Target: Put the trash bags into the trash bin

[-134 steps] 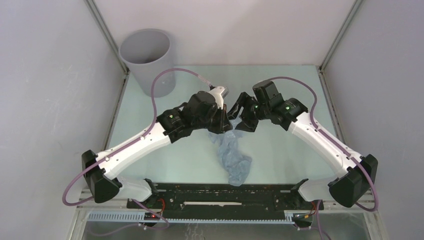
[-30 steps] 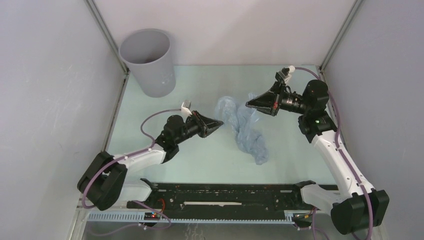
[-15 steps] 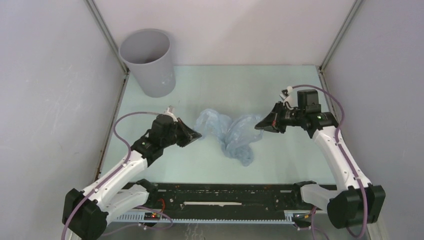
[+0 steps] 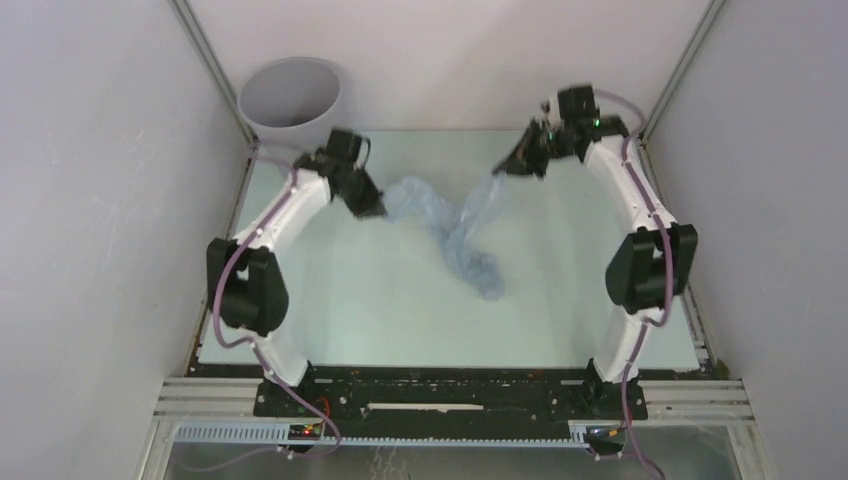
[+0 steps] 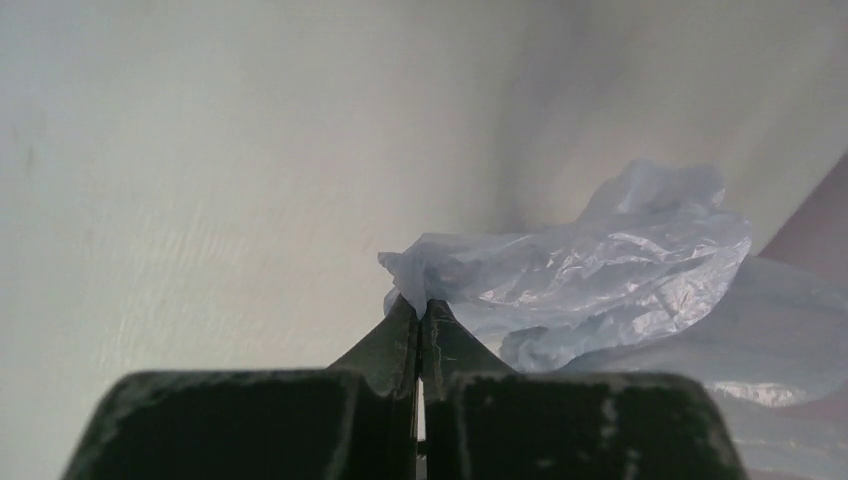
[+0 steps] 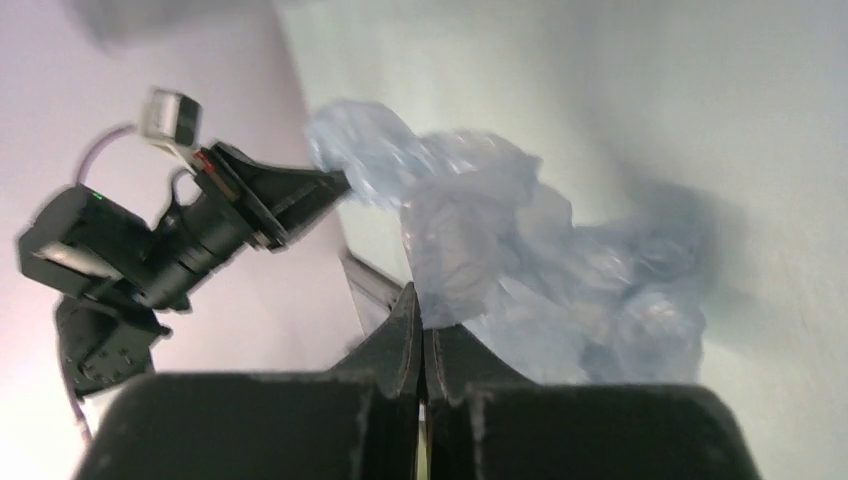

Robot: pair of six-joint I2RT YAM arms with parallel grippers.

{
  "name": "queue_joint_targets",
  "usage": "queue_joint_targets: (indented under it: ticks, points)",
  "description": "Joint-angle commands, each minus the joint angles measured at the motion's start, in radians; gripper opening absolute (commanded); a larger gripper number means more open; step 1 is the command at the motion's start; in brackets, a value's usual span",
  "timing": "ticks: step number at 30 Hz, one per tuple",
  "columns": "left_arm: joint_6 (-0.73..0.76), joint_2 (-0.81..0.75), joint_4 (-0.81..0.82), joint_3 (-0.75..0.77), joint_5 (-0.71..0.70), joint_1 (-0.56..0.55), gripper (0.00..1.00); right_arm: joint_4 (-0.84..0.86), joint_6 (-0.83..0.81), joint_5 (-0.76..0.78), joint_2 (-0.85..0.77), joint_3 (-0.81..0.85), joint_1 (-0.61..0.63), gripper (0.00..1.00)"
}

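Observation:
The pale blue-grey trash bag (image 4: 455, 225) hangs crumpled between my two arms, lifted above the table, its lower end trailing toward the middle. My left gripper (image 4: 377, 211) is shut on the bag's left edge, just right of the grey trash bin (image 4: 290, 95) in the back left corner. In the left wrist view the film (image 5: 590, 280) bunches out from the pinched fingertips (image 5: 421, 305). My right gripper (image 4: 497, 172) is shut on the bag's right edge near the back wall. The right wrist view shows the bag (image 6: 520, 260) pinched at its tips (image 6: 421, 322).
The enclosure's walls and metal frame posts (image 4: 205, 55) stand close behind the bin and beside both arms. The right wrist view also shows my left arm (image 6: 170, 240) across the bag. The black rail (image 4: 450, 395) runs along the near edge.
Both arms have swung apart and toward the back wall, carrying the bag off the table. The left gripper moved left beside the bin, the right one to the back right.

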Motion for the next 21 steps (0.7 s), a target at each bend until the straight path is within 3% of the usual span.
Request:
queue_joint_targets:
  ticks: [1,3,4,5,7,9,11,15,18,21]
  points:
    - [0.125,0.050,-0.291,0.771,-0.132,0.024,0.00,-0.166,0.058,0.017,0.096,0.771,0.014,0.00]
    - [0.234,-0.023,-0.263,0.984,-0.285,-0.034,0.00,-0.133,0.029,0.005,0.091,1.069,0.031,0.00]
    - [0.318,-0.087,-0.206,0.992,-0.370,-0.084,0.00,-0.080,-0.007,0.013,0.039,1.087,0.058,0.00]
    - [0.410,-0.168,-0.119,0.925,-0.455,-0.151,0.00,-0.023,-0.065,0.049,-0.053,1.002,0.093,0.00]
    - [0.508,-0.358,0.089,0.632,-0.549,-0.234,0.00,0.210,-0.188,0.127,-0.298,0.595,0.176,0.00]
    - [0.429,-0.516,0.222,0.291,-0.542,-0.218,0.00,0.497,-0.226,0.229,-0.508,0.145,0.219,0.00]
    - [0.285,-0.567,0.186,0.051,-0.433,-0.112,0.00,0.580,-0.164,0.257,-0.602,-0.165,0.187,0.00]
    - [0.258,-0.491,0.058,-0.297,-0.266,-0.063,0.00,0.340,-0.192,0.205,-0.527,-0.527,0.147,0.00]
    - [0.242,-0.563,0.144,-0.566,-0.177,-0.077,0.00,0.274,-0.249,0.197,-0.482,-0.727,0.240,0.00]
    - [0.212,-0.669,0.149,-0.706,-0.090,-0.086,0.00,0.297,-0.215,0.247,-0.564,-0.841,0.350,0.00]
